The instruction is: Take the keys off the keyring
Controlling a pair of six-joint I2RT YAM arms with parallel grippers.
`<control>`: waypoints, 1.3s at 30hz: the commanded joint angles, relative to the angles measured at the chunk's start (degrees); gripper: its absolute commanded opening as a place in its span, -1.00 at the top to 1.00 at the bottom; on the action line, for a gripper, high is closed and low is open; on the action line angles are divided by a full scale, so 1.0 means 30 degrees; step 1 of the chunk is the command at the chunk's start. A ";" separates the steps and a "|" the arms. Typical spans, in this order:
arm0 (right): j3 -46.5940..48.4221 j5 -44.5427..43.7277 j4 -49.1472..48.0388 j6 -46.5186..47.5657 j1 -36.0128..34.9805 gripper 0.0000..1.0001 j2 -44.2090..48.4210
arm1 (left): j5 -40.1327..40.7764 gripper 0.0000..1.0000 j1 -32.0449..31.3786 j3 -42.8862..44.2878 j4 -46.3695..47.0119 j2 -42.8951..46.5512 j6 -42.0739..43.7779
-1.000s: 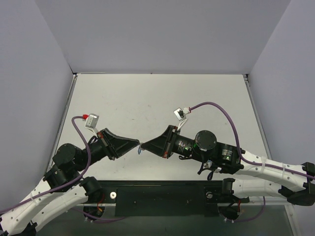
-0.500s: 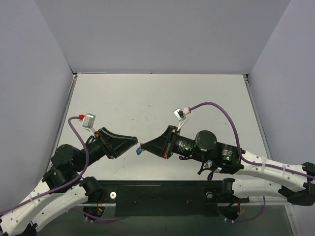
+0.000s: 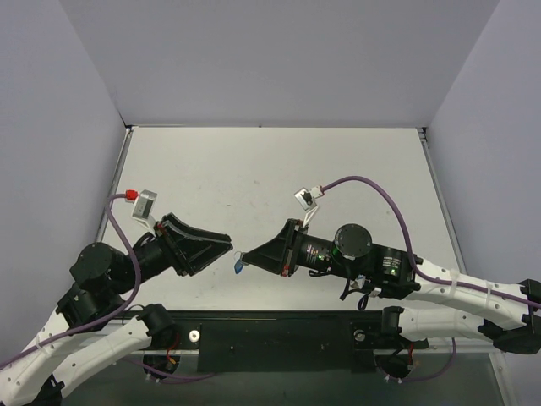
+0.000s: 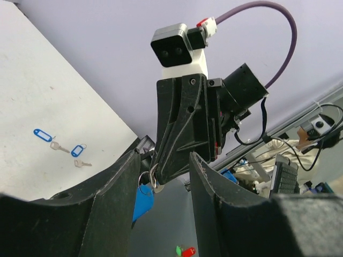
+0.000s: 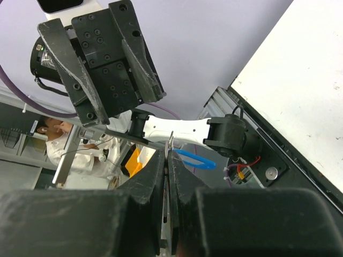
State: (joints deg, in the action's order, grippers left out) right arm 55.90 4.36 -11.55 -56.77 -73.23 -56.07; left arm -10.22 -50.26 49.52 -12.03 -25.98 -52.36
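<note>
My right gripper [image 3: 247,254] is shut on the keyring [image 4: 146,179], a thin silver ring whose blue tag [image 4: 141,202] hangs below the tips. In the right wrist view the ring's metal [image 5: 170,142] sticks out of the closed right gripper [image 5: 167,154], with the tag [image 5: 195,159] beside it. My left gripper [image 3: 226,245] is open, and its fingers [image 4: 120,187] stand just short of the right gripper's tips without touching the ring. Two silver keys [image 4: 56,145] [image 4: 81,163] with blue-rimmed tags [image 4: 43,134] lie loose on the table. They are too small to make out in the top view.
The white table [image 3: 279,169] has grey walls on the left, back and right. A black bar [image 3: 270,338] runs along its near edge between the arm bases. A purple cable [image 3: 372,190] loops above the right arm.
My left arm has risen a little and its gripper has opened, with its tips slightly apart from the right gripper's tips. The blue tag now hangs in plain view below the right tips.
</note>
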 commanded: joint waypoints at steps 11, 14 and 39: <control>0.1698 0.1476 -0.0222 0.0467 -0.0257 1.00 0.0117 | -0.3332 -0.06 0.0054 0.2389 -0.2112 -0.1624 0.2862; 0.1874 0.1593 -0.0134 0.0526 -0.0315 1.00 0.0059 | -0.3712 -0.06 0.0025 0.2508 -0.2113 -0.1741 0.2980; 0.1963 0.1447 -0.0222 0.0526 -0.0375 1.00 -0.0235 | -0.4709 0.21 0.0054 0.3035 -0.3021 -0.2005 0.3829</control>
State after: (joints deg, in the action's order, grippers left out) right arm 59.33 8.43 -9.63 -55.83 -73.97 -57.01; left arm -23.27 -50.26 56.40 -21.58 -31.97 -42.13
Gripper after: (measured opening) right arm 0.007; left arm 0.408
